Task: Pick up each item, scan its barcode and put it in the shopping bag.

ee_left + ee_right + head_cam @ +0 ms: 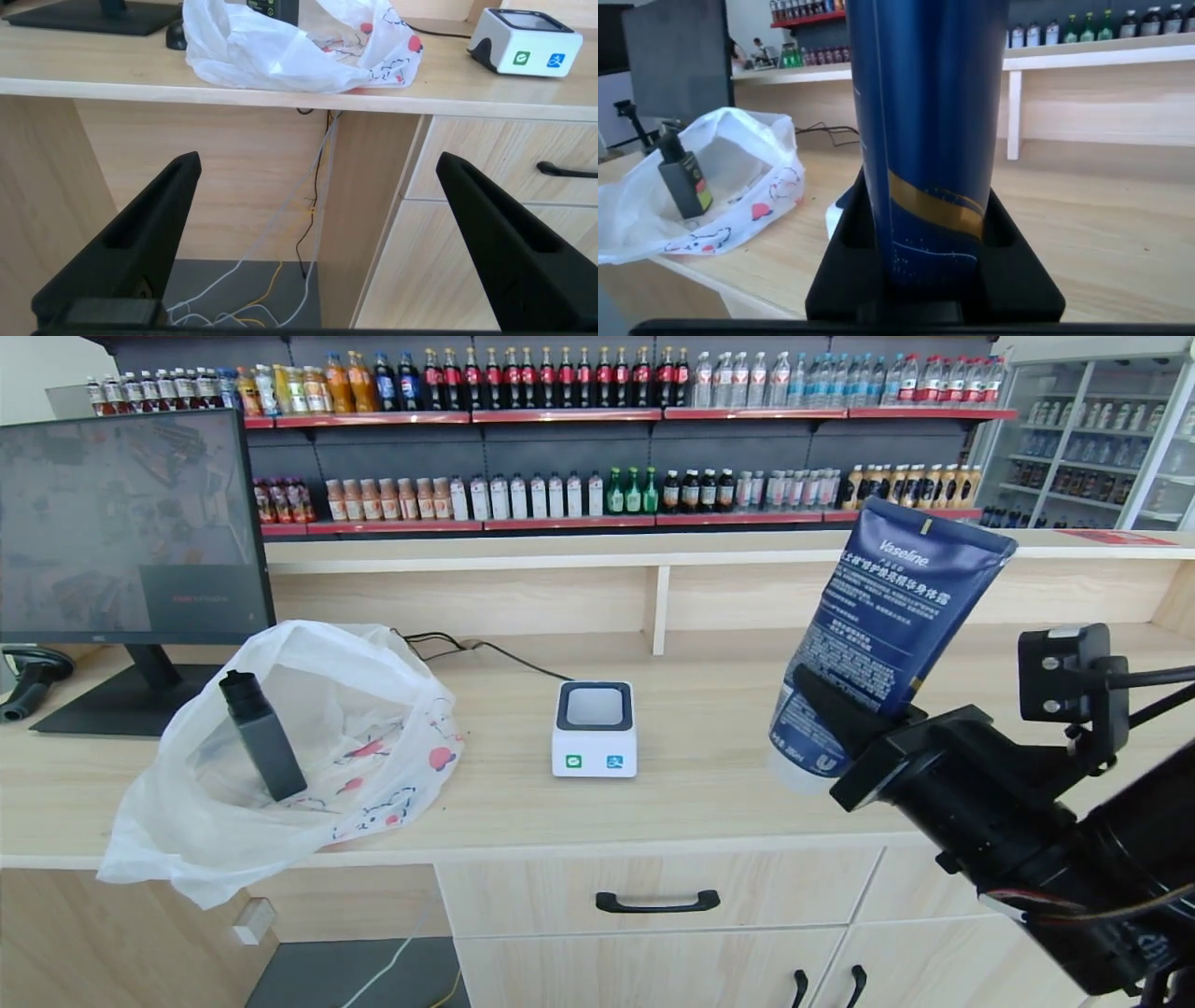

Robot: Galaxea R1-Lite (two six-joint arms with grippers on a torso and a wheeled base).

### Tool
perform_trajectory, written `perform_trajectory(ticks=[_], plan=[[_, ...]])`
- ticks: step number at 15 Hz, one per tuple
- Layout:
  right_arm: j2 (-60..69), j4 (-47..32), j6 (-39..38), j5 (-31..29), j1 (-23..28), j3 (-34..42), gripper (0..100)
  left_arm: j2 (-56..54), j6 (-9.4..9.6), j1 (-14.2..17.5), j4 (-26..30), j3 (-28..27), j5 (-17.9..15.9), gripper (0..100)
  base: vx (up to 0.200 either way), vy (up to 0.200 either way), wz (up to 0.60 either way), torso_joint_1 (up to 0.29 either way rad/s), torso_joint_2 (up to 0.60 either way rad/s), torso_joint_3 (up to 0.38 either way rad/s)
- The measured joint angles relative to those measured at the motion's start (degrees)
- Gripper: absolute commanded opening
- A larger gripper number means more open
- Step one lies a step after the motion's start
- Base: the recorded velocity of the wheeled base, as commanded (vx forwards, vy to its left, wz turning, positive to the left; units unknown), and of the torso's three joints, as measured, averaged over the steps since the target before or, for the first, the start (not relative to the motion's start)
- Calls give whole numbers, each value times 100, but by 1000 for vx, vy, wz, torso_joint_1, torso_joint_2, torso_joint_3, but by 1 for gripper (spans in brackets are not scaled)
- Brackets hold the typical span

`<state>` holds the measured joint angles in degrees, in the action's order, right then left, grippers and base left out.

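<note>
In the head view the monitor stands at the counter's far left, its base close to the back of the shopping bag. The bag lies open-mouthed at 9 o'clock from the barcode scanner, and its lower folds spill over the counter's front edge. A dark bottle leans inside it, cap up toward 11 o'clock. A cable runs along the counter from behind the bag to the scanner's back.

The left tool hangs below the counter's front edge, facing the cabinet front. Its fingers are wide apart with nothing between them, and an open recess with loose wires lies ahead of it.

A strip of bare counter separates bag and scanner. The scanner sits mid-counter, window up, well back from the front edge, with a drawer handle below at 6 o'clock.

More bare counter lies at 3 o'clock from the scanner. There the right tool is clamped on the blue tube near its cap end and holds it off the counter. The tube is tilted, with its crimped end toward 1 o'clock.
</note>
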<state>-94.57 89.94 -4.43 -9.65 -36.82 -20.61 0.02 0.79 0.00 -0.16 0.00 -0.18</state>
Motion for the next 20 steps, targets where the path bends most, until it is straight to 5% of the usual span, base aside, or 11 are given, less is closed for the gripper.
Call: perform_trajectory(ticks=[2,8,15,20], plan=[[26,-2,-222,123,-196,33,0,0,-1,0,2,0,0,100,0,0,0,0,0,0],[116,5,-975,2281,-273,78,0,0,-1,0,0,0,0,100,0,0,0,0,0,0],[530,-4,-2981,2525,-308,-250,0,0,0,0,0,0,0,100,0,0,0,0,0,0],[944,7,-3666,2536,-529,-391,0,0,-1,0,0,0,0,100,0,0,0,0,0,0]])
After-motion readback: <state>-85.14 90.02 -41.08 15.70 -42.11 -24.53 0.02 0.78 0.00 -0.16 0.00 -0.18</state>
